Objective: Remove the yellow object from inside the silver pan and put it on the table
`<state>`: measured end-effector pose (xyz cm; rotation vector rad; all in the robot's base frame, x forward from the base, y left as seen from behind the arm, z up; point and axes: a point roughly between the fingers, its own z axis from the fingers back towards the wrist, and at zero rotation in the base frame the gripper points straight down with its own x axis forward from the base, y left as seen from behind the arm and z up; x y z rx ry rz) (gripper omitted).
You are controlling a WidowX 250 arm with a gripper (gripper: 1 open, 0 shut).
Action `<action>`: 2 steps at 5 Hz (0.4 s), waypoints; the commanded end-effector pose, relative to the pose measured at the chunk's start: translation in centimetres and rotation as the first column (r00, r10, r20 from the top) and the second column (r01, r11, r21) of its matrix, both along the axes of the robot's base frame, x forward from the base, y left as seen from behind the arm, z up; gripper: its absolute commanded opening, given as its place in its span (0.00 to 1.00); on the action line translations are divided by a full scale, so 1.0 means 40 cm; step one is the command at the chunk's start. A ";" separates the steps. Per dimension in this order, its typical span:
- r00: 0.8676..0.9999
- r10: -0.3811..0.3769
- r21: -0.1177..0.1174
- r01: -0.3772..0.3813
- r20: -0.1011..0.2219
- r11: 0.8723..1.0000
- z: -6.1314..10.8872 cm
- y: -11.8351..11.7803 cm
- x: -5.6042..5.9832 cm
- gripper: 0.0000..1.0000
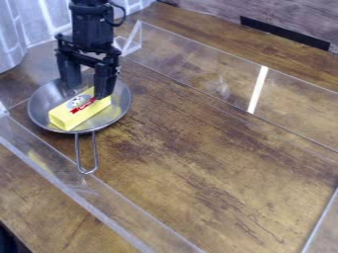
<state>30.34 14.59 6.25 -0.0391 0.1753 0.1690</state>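
Surface: a large dark brown wood-grain table (211,148) is seen, worn in streaks and crossed by clear glossy strips.
Pan: a small round shiny silver pan (117,111) is set near the left edge, wire-loop handle towards the viewer.
Pincer: the black gripper (86,86) is held spread wide, gripping nothing, pointed down over the pan.
Block: the yellow rectangular block with a red and white label (74,111) is lying inside the pan.

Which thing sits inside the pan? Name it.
The yellow block, red-and-white label on top. It lies in the pan under the open gripper; nothing else is in it.
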 end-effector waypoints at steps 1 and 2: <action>0.995 0.023 0.035 -0.027 0.093 0.999 0.082 0.022 0.003 1.00; 0.995 0.027 0.029 -0.030 0.095 0.999 0.081 0.020 0.000 1.00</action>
